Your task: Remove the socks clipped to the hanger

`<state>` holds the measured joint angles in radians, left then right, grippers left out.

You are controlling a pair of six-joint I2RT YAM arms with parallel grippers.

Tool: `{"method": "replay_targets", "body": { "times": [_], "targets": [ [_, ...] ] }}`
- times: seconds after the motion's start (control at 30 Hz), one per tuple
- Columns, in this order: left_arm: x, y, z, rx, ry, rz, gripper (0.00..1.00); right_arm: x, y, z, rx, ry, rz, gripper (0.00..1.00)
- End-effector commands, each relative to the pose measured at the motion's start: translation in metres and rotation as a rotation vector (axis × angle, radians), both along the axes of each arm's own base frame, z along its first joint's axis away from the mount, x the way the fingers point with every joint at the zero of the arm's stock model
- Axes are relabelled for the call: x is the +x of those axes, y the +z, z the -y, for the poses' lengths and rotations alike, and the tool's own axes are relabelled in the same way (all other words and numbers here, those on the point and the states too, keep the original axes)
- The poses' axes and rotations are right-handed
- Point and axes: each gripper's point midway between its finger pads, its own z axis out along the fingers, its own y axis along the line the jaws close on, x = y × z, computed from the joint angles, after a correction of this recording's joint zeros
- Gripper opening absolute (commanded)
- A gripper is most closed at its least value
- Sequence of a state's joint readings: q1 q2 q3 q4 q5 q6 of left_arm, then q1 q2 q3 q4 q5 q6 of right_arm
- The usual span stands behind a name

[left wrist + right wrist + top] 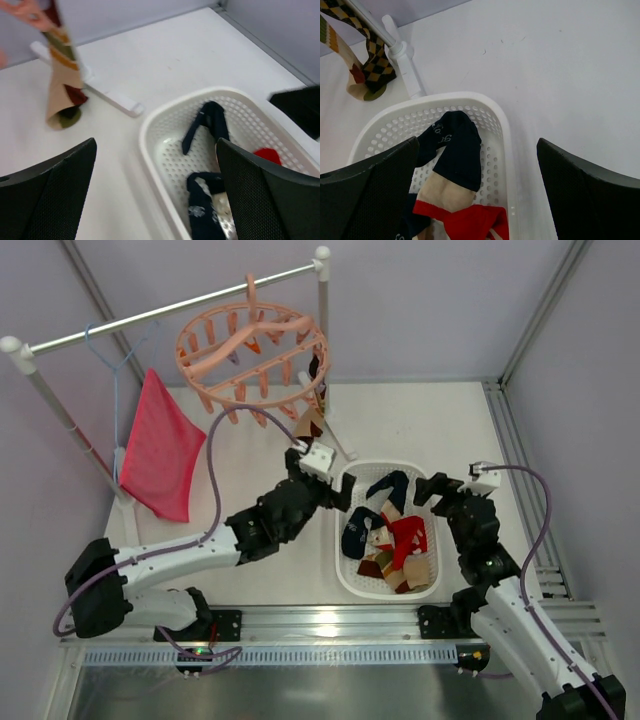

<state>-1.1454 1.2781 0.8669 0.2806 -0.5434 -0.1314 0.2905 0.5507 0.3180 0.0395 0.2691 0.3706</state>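
The salmon-pink ring hanger (pixel 250 350) hangs by its hook from the rail. A brown-tan sock (pixel 308 426) and a dark one (pixel 316 368) still dangle from its right-side pegs. The striped sock (pixel 62 75) shows in the left wrist view. The diamond-patterned sock (pixel 375 62) and the striped one (pixel 340 52) show in the right wrist view. My left gripper (pixel 340 496) (pixel 156 150) is open and empty over the left rim of the white basket (pixel 385 465). My right gripper (pixel 436 490) (pixel 477 142) is open and empty over the basket's far right corner. Navy (pixel 358 530), red (pixel 408 536) and patterned socks lie in the basket.
A pink-red cloth (pixel 160 445) hangs on a thin light-blue wire hanger (pixel 105 350) at the left of the rail (pixel 170 305). The rack's right post (pixel 402 52) and white foot (pixel 112 97) stand just beyond the basket. Enclosure walls close the back and right.
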Motion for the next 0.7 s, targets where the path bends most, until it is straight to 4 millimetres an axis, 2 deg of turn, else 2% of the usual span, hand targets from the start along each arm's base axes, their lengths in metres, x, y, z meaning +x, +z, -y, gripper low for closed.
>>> {"method": "replay_targets", "body": {
  "times": [0.0, 0.07, 0.1, 0.2, 0.23, 0.3, 0.33, 0.4, 0.47, 0.53, 0.57, 0.6, 0.63, 0.67],
  "targets": [
    [0.038, 0.011, -0.037, -0.142, 0.126, -0.030, 1.00, 0.008, 0.015, -0.012, 0.071, 0.042, 0.066, 1.00],
    [0.053, 0.017, -0.044, -0.150, 0.179, -0.003, 1.00, 0.010, 0.016, -0.020, 0.102, 0.076, 0.080, 1.00],
    [0.060, 0.006, -0.041, -0.118, 0.193, -0.009, 1.00, 0.011, 0.016, -0.022, 0.110, 0.084, 0.079, 1.00],
    [0.082, 0.005, -0.039, -0.087, 0.251, 0.011, 1.00, 0.013, 0.014, -0.028, 0.122, 0.108, 0.069, 1.00],
    [0.090, -0.011, -0.033, -0.044, 0.258, -0.002, 1.00, 0.013, 0.013, -0.028, 0.125, 0.109, 0.065, 1.00],
    [0.104, -0.014, -0.026, -0.041, 0.286, 0.011, 1.00, 0.013, 0.014, -0.028, 0.125, 0.112, 0.070, 1.00],
    [0.112, -0.033, -0.021, -0.004, 0.299, 0.002, 1.00, 0.013, 0.013, -0.028, 0.121, 0.111, 0.069, 1.00],
    [0.124, -0.030, -0.019, -0.033, 0.349, 0.038, 1.00, 0.012, 0.014, -0.027, 0.114, 0.109, 0.072, 1.00],
    [0.137, -0.050, -0.016, -0.001, 0.395, 0.045, 1.00, 0.012, 0.015, -0.027, 0.111, 0.113, 0.077, 1.00],
    [0.149, -0.052, -0.018, -0.014, 0.465, 0.080, 1.00, 0.012, 0.017, -0.028, 0.113, 0.124, 0.084, 1.00],
    [0.157, -0.067, -0.013, 0.012, 0.482, 0.085, 1.00, 0.012, 0.018, -0.029, 0.114, 0.128, 0.090, 1.00],
    [0.162, -0.068, -0.012, 0.049, 0.498, 0.111, 1.00, 0.013, 0.019, -0.030, 0.115, 0.133, 0.094, 1.00],
    [0.171, -0.058, -0.009, 0.027, 0.526, 0.143, 1.00, 0.014, 0.019, -0.032, 0.117, 0.145, 0.096, 1.00],
    [0.178, -0.078, -0.006, 0.077, 0.533, 0.140, 1.00, 0.015, 0.019, -0.033, 0.117, 0.148, 0.099, 1.00]
  ]
}}
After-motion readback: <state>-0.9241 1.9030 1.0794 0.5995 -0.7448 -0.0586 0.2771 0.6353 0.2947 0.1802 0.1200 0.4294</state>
